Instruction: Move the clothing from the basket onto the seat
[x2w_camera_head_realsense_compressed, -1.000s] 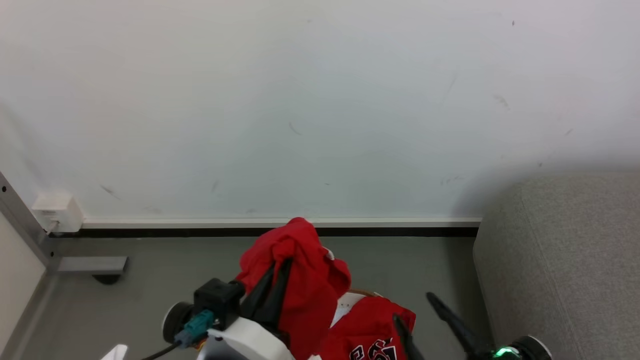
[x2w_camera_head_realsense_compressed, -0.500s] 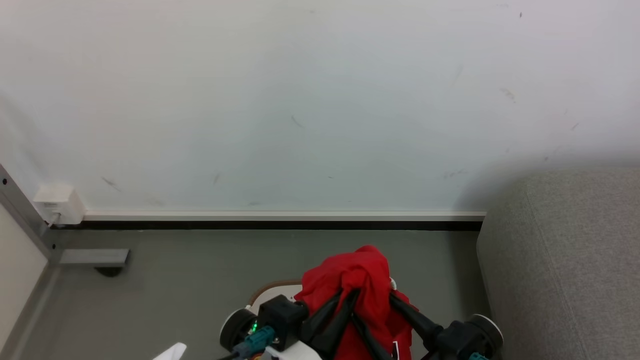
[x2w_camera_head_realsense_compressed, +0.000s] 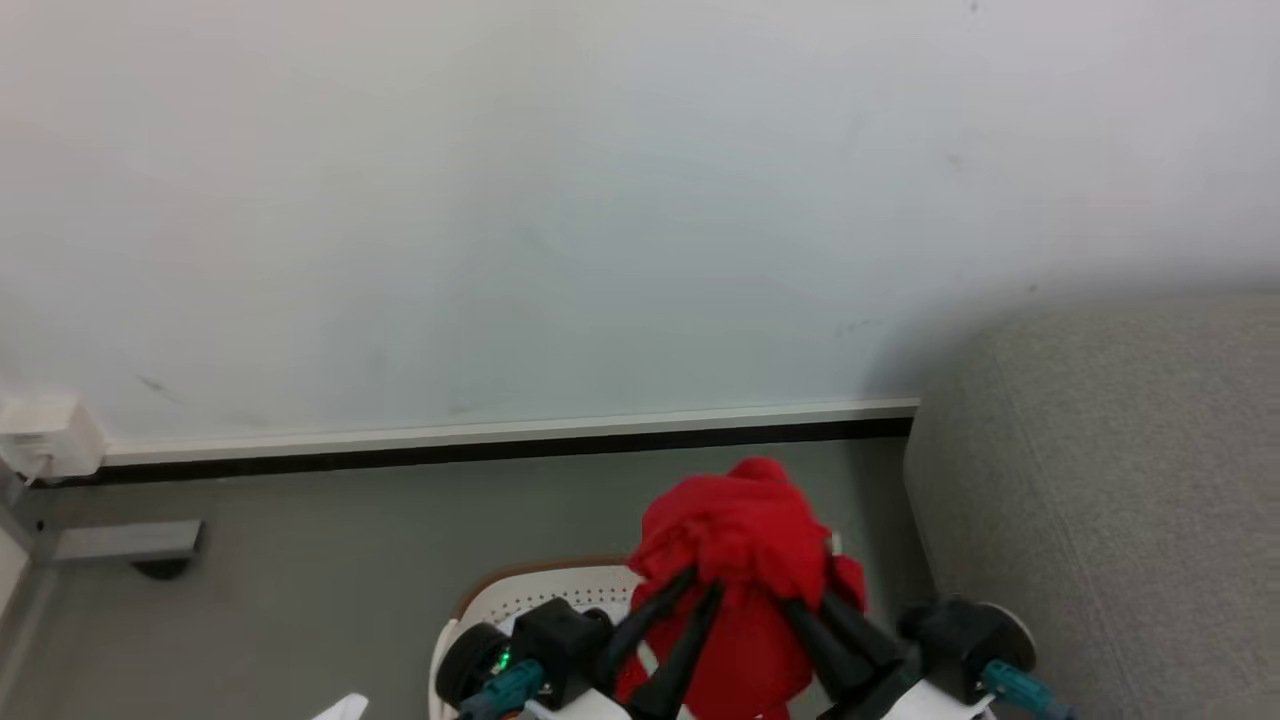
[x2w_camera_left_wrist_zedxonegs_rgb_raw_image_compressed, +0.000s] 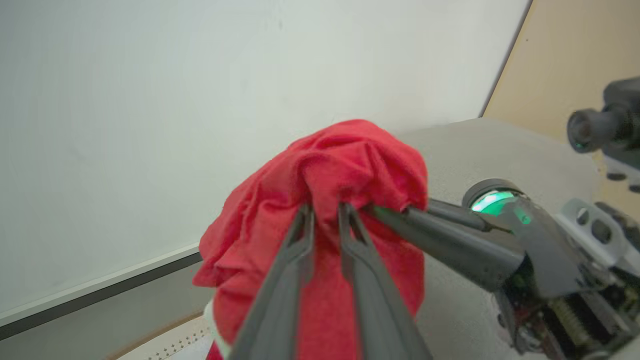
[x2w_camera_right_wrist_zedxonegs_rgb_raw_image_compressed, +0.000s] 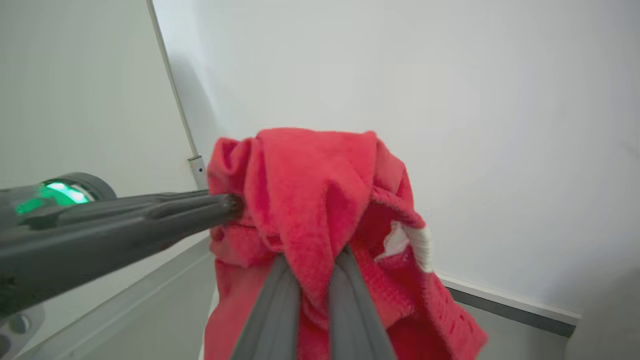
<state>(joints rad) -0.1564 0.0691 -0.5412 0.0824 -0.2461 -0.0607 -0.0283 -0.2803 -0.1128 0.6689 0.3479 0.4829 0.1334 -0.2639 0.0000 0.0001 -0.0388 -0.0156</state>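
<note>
The left gripper (x2w_camera_head_realsense_compressed: 703, 586) and right gripper (x2w_camera_head_realsense_compressed: 797, 603) are both clamped on the bunched red clothing (x2w_camera_head_realsense_compressed: 735, 530). It hangs above the basket (x2w_camera_head_realsense_compressed: 530, 592), beside the seat (x2w_camera_head_realsense_compressed: 1100, 480).

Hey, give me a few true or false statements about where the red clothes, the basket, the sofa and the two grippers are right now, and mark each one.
1. The left gripper and the right gripper are both shut on the red clothing. True.
2. The white basket with a brown rim stands on the grey floor, under the grippers in the head view. True.
3. The red clothing lies spread flat on the sofa. False: it is held up in a bunch, apart from the sofa.
4. The sofa is on the robot's left. False: it is on the robot's right, against the wall.
</note>
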